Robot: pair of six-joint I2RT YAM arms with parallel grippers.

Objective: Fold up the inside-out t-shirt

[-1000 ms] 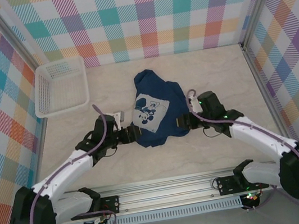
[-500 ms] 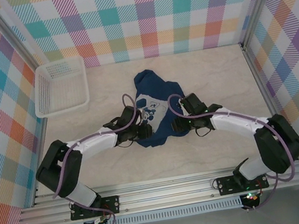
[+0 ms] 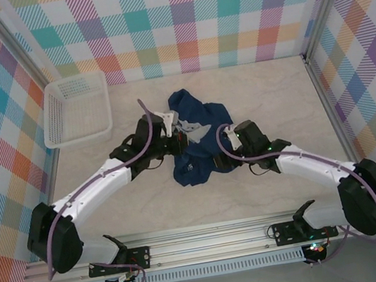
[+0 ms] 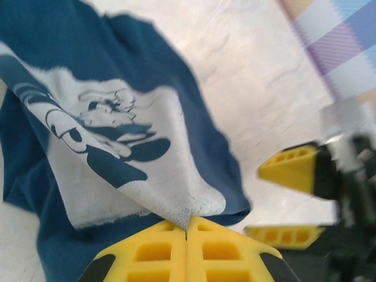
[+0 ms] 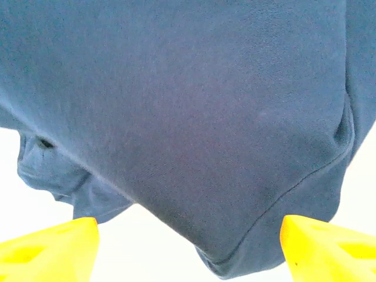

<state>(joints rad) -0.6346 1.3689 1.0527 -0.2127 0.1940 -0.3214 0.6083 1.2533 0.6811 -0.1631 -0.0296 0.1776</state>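
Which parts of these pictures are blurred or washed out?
Left wrist view: the print on the shirt is sharp, while the right hand near the edge is blurred. Right wrist view: the shirt looks soft, and the table is bleached to white. Top view: even light, sharp, with only soft shadows.

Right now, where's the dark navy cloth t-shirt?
In the top view the dark navy cloth t-shirt lies bunched mid-table, right of the white mesh basket, between the left tool, shut on its pale printed panel, and the open right tool.
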